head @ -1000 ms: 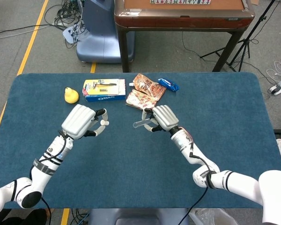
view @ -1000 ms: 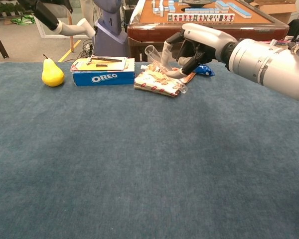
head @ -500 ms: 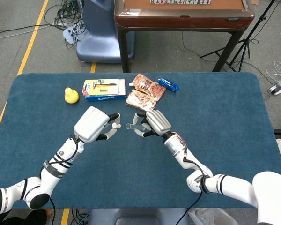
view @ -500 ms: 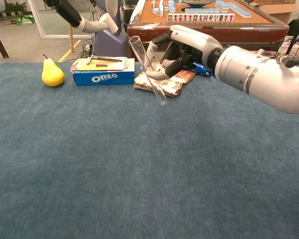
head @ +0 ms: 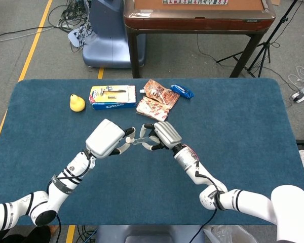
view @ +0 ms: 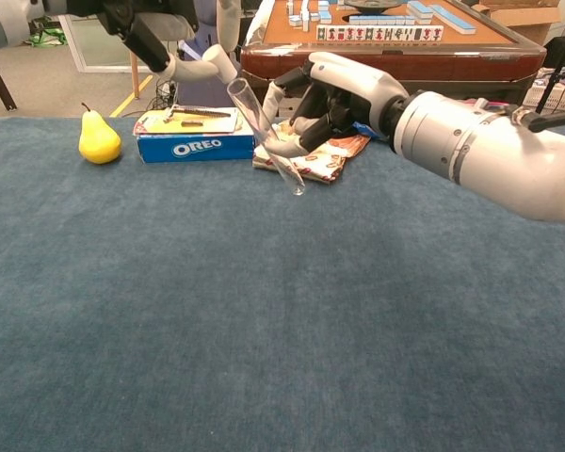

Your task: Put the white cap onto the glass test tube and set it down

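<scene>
The glass test tube (view: 266, 139) was held tilted above the table (view: 264, 311) by the right hand (head: 161, 135), the white cap (head: 128, 139) was pinched in the left hand (head: 107, 138) at its mouth; capping was underway, pressing on judged next.

Robot lab, floor cables (head: 73, 17), tripod (head: 273, 38), mahjong table (head: 197, 15)
</scene>
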Controlling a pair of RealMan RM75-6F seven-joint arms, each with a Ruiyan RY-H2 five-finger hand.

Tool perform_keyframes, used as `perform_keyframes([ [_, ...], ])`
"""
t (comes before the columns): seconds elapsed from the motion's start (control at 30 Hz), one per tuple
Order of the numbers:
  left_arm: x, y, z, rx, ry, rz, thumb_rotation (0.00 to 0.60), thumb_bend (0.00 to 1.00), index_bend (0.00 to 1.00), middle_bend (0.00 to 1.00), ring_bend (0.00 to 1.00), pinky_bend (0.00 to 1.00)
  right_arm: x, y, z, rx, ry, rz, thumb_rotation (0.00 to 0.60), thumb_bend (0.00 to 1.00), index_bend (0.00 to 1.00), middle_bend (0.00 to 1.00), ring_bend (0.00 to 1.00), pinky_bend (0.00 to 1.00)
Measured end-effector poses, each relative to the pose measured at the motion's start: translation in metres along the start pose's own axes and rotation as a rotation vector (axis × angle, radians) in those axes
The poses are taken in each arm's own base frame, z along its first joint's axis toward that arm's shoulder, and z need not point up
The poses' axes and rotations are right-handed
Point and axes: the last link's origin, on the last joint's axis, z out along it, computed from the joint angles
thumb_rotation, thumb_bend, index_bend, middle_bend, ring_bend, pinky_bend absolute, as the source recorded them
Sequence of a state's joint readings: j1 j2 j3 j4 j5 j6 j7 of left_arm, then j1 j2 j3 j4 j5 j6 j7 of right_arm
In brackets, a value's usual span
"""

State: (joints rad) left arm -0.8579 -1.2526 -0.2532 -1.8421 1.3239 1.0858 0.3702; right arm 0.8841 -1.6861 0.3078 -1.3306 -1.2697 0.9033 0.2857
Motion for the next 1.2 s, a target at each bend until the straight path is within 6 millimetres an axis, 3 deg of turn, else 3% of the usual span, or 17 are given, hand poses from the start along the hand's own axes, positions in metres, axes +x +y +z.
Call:
perform_keyframes([
  [0.7,-0.0032,0.0027,0.0017,-0.003,-0.002,0.011,0.600,0.30,0.60,1.00,1.00,1.00,-0.0011,-0.0028,0.0015,0.003,0.004,0.021,0.600,0.42,0.88,1.00,1.00,1.00],
  [1.2,-0.0034,0.0042,0.0030,0.012,-0.017,-0.089,0.600,0.30,0.60,1.00,1.00,1.00,-0.0029,-0.0039,0.0036,0.011,0.015,0.046,0.600,0.43,0.88,1.00,1.00,1.00],
])
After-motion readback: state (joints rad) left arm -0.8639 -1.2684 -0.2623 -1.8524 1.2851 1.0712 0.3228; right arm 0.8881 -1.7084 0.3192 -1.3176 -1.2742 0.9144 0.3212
